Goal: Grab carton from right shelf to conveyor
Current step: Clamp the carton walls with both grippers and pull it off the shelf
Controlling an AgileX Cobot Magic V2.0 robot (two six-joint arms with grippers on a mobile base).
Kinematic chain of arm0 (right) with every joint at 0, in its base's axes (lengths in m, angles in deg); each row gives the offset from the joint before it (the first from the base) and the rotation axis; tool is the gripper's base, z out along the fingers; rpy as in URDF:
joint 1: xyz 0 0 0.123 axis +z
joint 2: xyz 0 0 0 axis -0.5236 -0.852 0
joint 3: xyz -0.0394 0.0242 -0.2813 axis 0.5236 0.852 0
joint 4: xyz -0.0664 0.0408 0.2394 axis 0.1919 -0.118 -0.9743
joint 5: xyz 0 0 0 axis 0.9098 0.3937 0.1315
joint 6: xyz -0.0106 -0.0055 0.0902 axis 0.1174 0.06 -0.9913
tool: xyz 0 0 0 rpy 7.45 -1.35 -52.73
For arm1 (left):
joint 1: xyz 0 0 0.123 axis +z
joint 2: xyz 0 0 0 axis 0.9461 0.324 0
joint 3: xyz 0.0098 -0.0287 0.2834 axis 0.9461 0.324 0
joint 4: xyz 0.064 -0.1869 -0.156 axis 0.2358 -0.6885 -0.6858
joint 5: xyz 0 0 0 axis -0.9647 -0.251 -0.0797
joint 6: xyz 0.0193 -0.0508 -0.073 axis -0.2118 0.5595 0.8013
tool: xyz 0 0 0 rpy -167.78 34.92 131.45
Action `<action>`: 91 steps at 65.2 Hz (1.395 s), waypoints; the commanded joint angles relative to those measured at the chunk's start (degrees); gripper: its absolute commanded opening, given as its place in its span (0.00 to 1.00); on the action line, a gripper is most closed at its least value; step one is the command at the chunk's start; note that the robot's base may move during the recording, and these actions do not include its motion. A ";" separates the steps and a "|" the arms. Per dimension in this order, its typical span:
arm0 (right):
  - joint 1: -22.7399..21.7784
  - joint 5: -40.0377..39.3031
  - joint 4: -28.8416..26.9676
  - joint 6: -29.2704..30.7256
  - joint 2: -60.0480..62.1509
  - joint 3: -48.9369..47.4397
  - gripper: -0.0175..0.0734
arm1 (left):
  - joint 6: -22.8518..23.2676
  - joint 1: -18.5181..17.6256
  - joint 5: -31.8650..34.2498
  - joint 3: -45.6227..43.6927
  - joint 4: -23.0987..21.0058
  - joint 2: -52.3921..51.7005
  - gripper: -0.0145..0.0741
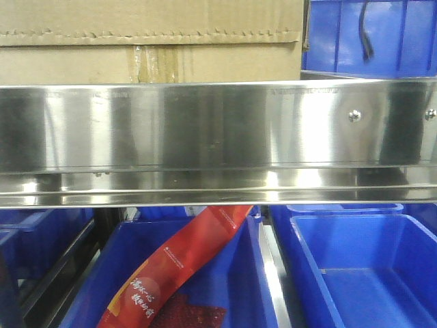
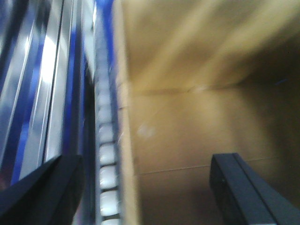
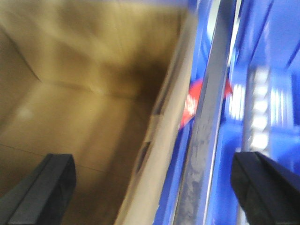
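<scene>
Carton (image 1: 150, 61) on shelf (image 1: 205, 130), upper bin (image 1: 382, 34) to its right; under shelf, left bin (image 1: 136, 239) holding a packet (image 1: 184, 263), right bin (image 1: 362, 280) beside it.

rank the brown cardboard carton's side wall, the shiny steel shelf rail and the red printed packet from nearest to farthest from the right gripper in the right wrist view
From the right gripper:
1. Brown cardboard carton's side wall, straddled by the fingers.
2. Shiny steel shelf rail, just right of the wall.
3. Red printed packet, beyond the rail, partly hidden by it.
</scene>
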 commanded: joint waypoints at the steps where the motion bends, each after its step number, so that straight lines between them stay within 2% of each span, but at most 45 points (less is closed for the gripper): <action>1: 0.01 -0.75 0.78 0.01 -1.40 -0.72 0.81 | 0.43 0.65 1.29 -0.41 -0.09 1.32 0.68; 10: 0.01 -0.75 0.78 0.01 -3.63 -0.72 0.80 | 0.43 0.68 1.79 -0.41 -0.39 3.37 0.68; 15: 0.01 -0.75 0.78 0.01 -4.05 -0.72 0.73 | 0.43 0.68 1.58 -0.41 -0.39 4.03 0.65; 23: 0.01 -0.75 0.78 0.01 -4.18 -0.72 0.42 | 0.43 0.68 1.33 -0.41 -0.65 4.16 0.43; 26: 0.01 -0.75 0.78 0.01 -4.18 -0.72 0.24 | 0.43 0.68 1.05 -0.41 -0.65 4.16 0.28; 30: 0.01 -0.75 0.78 0.01 -4.18 -0.72 0.09 | 0.43 0.68 0.78 -0.41 -0.65 4.16 0.12; 36: 0.01 -0.75 0.78 0.01 -4.18 -0.72 0.13 | 0.43 0.68 0.41 -0.41 -0.35 4.16 0.17; 59: 0.01 -0.75 0.78 0.01 2.19 -1.14 0.12 | 0.45 0.31 -4.88 -5.30 0.10 -0.78 0.15; 70: 1.24 -0.75 1.65 0.01 7.77 -1.14 0.12 | 0.66 -0.07 -4.88 -5.82 0.10 -5.95 0.15; 82: 6.71 -0.75 5.61 0.01 13.54 0.60 0.12 | 1.97 -0.91 -4.88 -3.54 0.40 -11.72 0.15; 91: 11.10 -0.75 10.44 -0.77 18.26 7.18 0.12 | 3.36 -3.00 -4.88 2.48 1.15 -17.17 0.15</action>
